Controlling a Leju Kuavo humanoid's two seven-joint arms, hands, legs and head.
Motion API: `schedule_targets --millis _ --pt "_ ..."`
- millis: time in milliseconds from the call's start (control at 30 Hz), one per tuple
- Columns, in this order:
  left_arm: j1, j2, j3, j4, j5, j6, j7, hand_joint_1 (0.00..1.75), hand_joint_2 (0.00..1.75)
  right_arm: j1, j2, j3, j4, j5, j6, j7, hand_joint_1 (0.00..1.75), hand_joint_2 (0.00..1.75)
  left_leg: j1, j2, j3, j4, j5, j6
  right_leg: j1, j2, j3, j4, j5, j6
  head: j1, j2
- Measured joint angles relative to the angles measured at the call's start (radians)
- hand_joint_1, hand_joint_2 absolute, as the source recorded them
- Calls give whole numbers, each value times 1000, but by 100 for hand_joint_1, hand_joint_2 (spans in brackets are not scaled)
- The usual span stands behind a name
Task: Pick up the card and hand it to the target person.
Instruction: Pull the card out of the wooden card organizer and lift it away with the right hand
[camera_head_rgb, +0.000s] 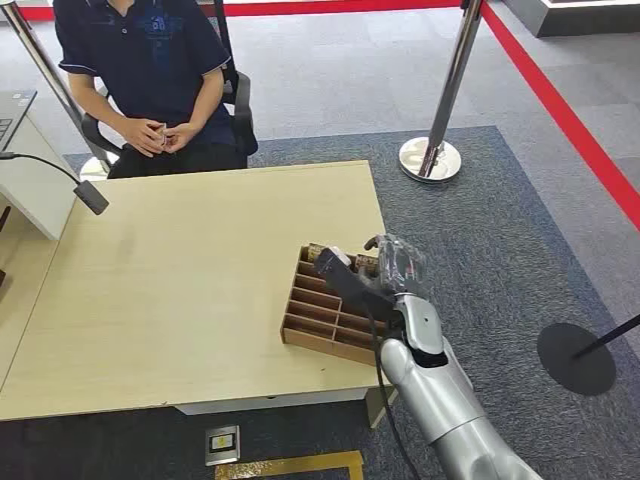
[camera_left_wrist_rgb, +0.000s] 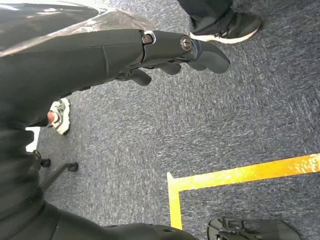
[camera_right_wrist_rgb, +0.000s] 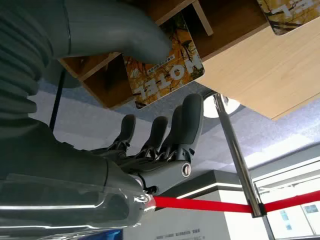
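My head cam is looking down and forward from up high over the table, taking in the wooden tray at its near right corner. My right wrist cam is sitting super close behind my right hand, seeing that same tray flipped. My left wrist cam is pointing down at the carpet past my left hand.

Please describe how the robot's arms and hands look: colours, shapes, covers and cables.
The right arm is a smooth silver tube with rounded joints, and a thin black cable runs beside it. The right robot hand is dark grey with a thick lighter grey thumb, a ribbed grey cover and clear plastic wrapping at the wrist. The left robot hand is dark, with round screws at its joints.
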Motion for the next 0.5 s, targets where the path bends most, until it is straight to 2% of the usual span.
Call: schedule_targets --millis 100,333,500 --pt "0 0 0 0 0 -1 1 0 175 0 0 3 5 3 1 1 88 175 0 0 0 0 0 0 0 0 0 0 0 0 0 0" --pt "0 0 0 0 0 -2 3 0 175 0 1 14 15 5 3 2 127 175 0 0 0 0 0 0 0 0 0 0 0 0 0 0" --pt "0 0 -1 0 0 -1 3 0 175 -2 1 18 18 5 8 2 131 175 0 0 0 0 0 0 0 0 0 0 0 0 0 0"
